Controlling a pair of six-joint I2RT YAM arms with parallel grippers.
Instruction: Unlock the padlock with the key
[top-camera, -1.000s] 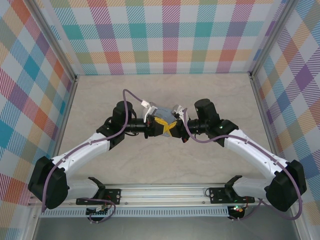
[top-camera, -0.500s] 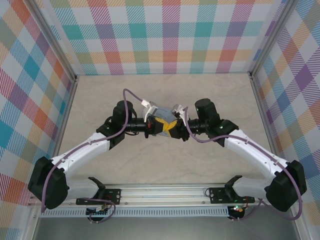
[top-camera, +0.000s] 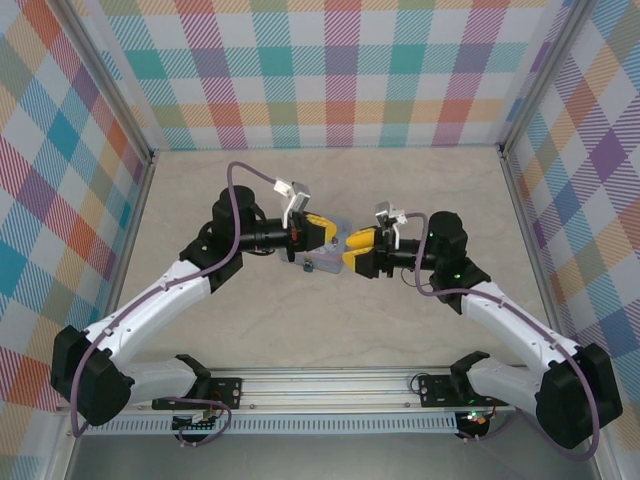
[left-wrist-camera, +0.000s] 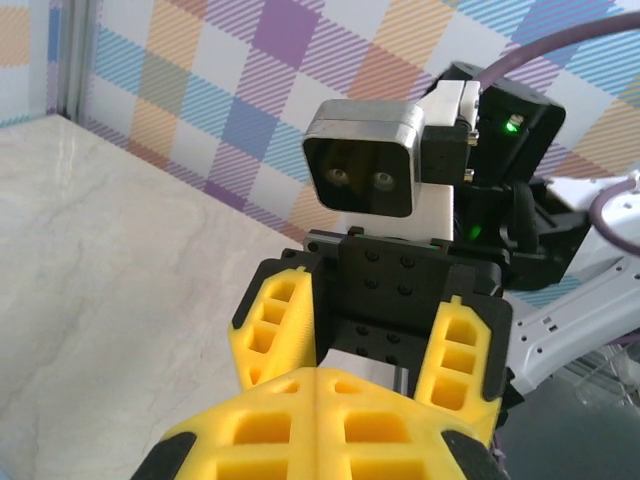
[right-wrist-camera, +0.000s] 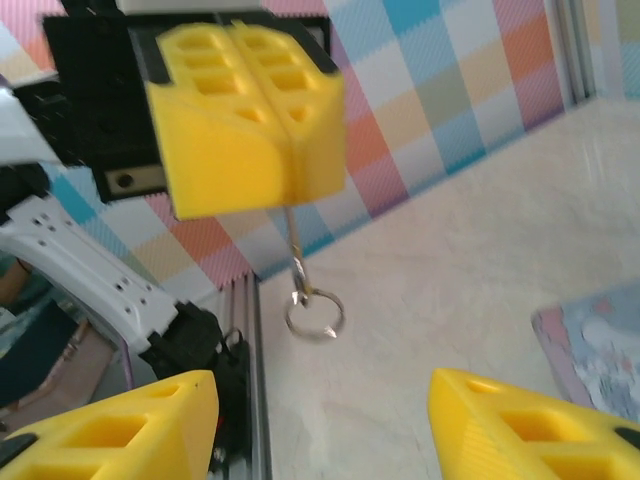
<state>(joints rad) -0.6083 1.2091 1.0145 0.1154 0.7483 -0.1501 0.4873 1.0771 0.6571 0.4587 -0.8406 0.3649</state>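
Note:
In the right wrist view my left gripper (right-wrist-camera: 288, 188) is shut on the thin silver key (right-wrist-camera: 293, 238), which hangs down from its yellow fingers with a wire ring (right-wrist-camera: 314, 316) at its lower end. My right gripper (right-wrist-camera: 323, 388) stands wide open below and in front of it, apart from the key. From above, the left gripper (top-camera: 324, 229) and right gripper (top-camera: 348, 252) face each other over the light-blue tin (top-camera: 336, 234). I can make out the padlock at the tin's front edge. The left wrist view has my shut fingers (left-wrist-camera: 318, 375) facing the open right gripper (left-wrist-camera: 368, 345).
The cartoon-printed tin (right-wrist-camera: 600, 330) lies on the marble tabletop (top-camera: 330, 320) between the arms. Checked walls (top-camera: 330, 70) close in the back and both sides. A metal rail (top-camera: 320, 385) runs along the near edge.
The two grippers were pressed together over the tin. They have drawn apart: the right arm has backed off to the right with its jaws open, and the left has lifted, now holding the key.

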